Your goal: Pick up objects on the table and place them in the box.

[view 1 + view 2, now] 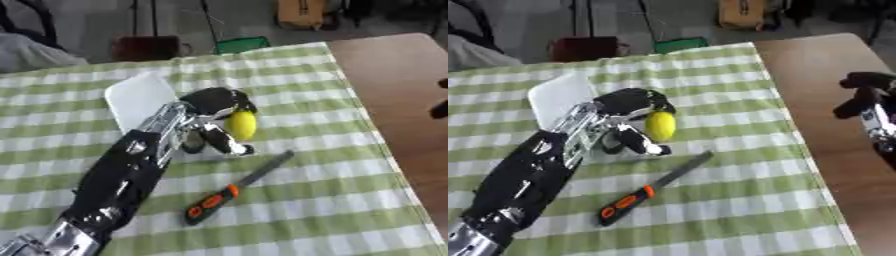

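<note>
My left hand (208, 102) reaches in from the lower left, its fingers and thumb curled round a yellow lemon-shaped object (242, 125) held over the checked cloth. Just behind and left of the hand stands a white box (136, 96), partly hidden by my arm. A tool with an orange and black handle and a grey blade (234, 188) lies on the cloth in front of the hand, pointing up to the right. My right hand (866, 96) shows at the right edge, over bare wood, well away from these objects.
The green-checked cloth (306, 90) covers the table's left part, and bare brown wood (394, 75) runs along the right. Beyond the far edge sit a dark brown box (149, 47), a green item (242, 44) and a tan cardboard box (302, 12).
</note>
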Motion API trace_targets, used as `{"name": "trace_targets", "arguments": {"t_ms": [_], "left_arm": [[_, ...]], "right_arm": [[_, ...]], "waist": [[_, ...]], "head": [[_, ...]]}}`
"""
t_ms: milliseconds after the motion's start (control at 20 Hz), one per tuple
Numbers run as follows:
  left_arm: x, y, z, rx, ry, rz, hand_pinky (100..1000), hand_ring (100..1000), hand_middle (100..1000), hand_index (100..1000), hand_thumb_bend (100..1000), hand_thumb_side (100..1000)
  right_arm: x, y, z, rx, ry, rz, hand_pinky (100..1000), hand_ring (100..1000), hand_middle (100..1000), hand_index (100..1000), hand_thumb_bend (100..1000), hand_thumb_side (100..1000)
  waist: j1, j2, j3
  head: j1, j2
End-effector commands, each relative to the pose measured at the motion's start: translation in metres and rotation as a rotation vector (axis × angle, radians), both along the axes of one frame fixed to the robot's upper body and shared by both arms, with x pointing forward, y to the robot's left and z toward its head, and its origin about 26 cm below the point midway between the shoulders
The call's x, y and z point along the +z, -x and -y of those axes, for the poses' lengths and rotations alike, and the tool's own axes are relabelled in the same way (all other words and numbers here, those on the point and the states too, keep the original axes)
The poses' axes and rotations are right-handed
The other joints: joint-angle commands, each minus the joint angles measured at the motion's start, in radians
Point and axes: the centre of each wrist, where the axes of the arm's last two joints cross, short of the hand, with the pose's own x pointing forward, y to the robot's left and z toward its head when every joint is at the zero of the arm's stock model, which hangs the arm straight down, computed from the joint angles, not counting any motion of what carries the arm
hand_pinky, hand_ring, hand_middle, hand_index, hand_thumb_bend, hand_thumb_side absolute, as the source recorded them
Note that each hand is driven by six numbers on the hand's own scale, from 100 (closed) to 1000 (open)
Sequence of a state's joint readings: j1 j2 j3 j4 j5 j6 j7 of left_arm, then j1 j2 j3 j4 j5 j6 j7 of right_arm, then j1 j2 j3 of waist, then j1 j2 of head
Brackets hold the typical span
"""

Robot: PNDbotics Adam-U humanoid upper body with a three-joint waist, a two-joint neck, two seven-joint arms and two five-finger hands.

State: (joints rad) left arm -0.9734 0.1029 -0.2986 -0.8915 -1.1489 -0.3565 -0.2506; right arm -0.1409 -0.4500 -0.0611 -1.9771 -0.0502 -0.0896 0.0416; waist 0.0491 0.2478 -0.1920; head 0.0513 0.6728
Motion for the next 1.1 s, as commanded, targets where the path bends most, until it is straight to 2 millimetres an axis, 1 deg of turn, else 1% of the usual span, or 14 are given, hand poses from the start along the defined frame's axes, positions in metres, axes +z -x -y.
{"name": "trace_targets", "arguments": {"t_ms": [50,100,150,200,350,400,450,500,600,850,900,1000,1100], "left_arm": [[0.007,-0.003,-0.002,0.023,-0.007,0.045,663,734,750,859,527,488],[0.006,-0.003,-0.003,0.036,-0.013,0.051,615,716,739,854,470,419],[0.005,-0.004,-0.003,0.045,-0.017,0.056,615,716,739,854,470,419],[0.004,-0.004,-0.003,0.051,-0.019,0.06,595,709,736,853,450,398],[0.002,-0.004,-0.004,0.057,-0.022,0.068,595,709,736,853,450,398],[0.002,-0.004,-0.005,0.064,-0.011,0.071,277,537,623,782,100,206],[0.003,-0.004,-0.009,0.08,0.02,0.076,277,537,623,782,100,206],[0.004,-0.005,-0.011,0.099,0.057,0.081,232,518,600,768,100,250],[0.01,-0.005,-0.015,0.118,0.123,0.097,231,522,594,766,100,266],[0.034,-0.004,-0.025,0.125,0.205,0.13,227,522,592,769,100,276],[0.039,-0.004,-0.029,0.135,0.223,0.139,214,521,588,770,100,284],[0.051,-0.003,-0.036,0.157,0.255,0.156,216,522,587,771,100,288],[0.06,-0.002,-0.048,0.194,0.286,0.172,223,525,590,775,100,276]], "right_arm": [[0.01,0.002,0.0,0.011,0.016,0.034,585,560,708,788,161,617],[0.01,0.002,0.0,0.01,0.016,0.033,585,560,708,788,161,617],[0.01,0.002,0.0,0.01,0.015,0.033,585,560,708,788,161,617],[0.01,0.002,0.0,0.009,0.015,0.033,585,559,708,788,160,618],[0.009,0.002,0.0,0.009,0.015,0.032,585,559,708,788,160,618],[0.009,0.002,0.0,0.007,0.013,0.032,585,559,708,788,156,619],[0.009,0.002,0.0,0.004,0.012,0.031,585,559,708,788,156,619],[0.009,0.002,0.001,0.004,0.011,0.032,585,559,708,789,155,620],[0.009,0.003,0.001,0.002,0.01,0.032,585,560,708,789,154,620],[0.008,0.003,0.002,-0.003,0.008,0.031,586,559,708,789,154,620],[0.008,0.003,0.002,-0.007,0.008,0.029,586,560,708,789,153,620],[0.007,0.004,0.003,-0.01,0.009,0.028,586,560,708,789,152,620],[0.007,0.004,0.004,-0.012,0.009,0.028,586,560,708,789,152,620]], "waist": [[-0.005,-0.013,-0.004],[-0.005,-0.013,-0.004],[-0.005,-0.013,-0.005],[-0.006,-0.013,-0.005],[-0.006,-0.013,-0.004],[-0.008,-0.013,-0.001],[-0.009,-0.013,0.001],[-0.01,-0.013,0.002],[-0.011,-0.015,0.005],[-0.014,-0.018,0.012],[-0.015,-0.02,0.016],[-0.015,-0.023,0.02],[-0.017,-0.025,0.024]], "head": [[0.0,-0.011],[0.0,-0.012],[0.0,-0.012],[-0.001,-0.012],[-0.001,-0.012],[-0.004,-0.012],[-0.006,-0.012],[-0.006,-0.012],[-0.009,-0.012],[-0.014,-0.01],[-0.017,-0.01],[-0.021,-0.009],[-0.023,-0.009]]}}
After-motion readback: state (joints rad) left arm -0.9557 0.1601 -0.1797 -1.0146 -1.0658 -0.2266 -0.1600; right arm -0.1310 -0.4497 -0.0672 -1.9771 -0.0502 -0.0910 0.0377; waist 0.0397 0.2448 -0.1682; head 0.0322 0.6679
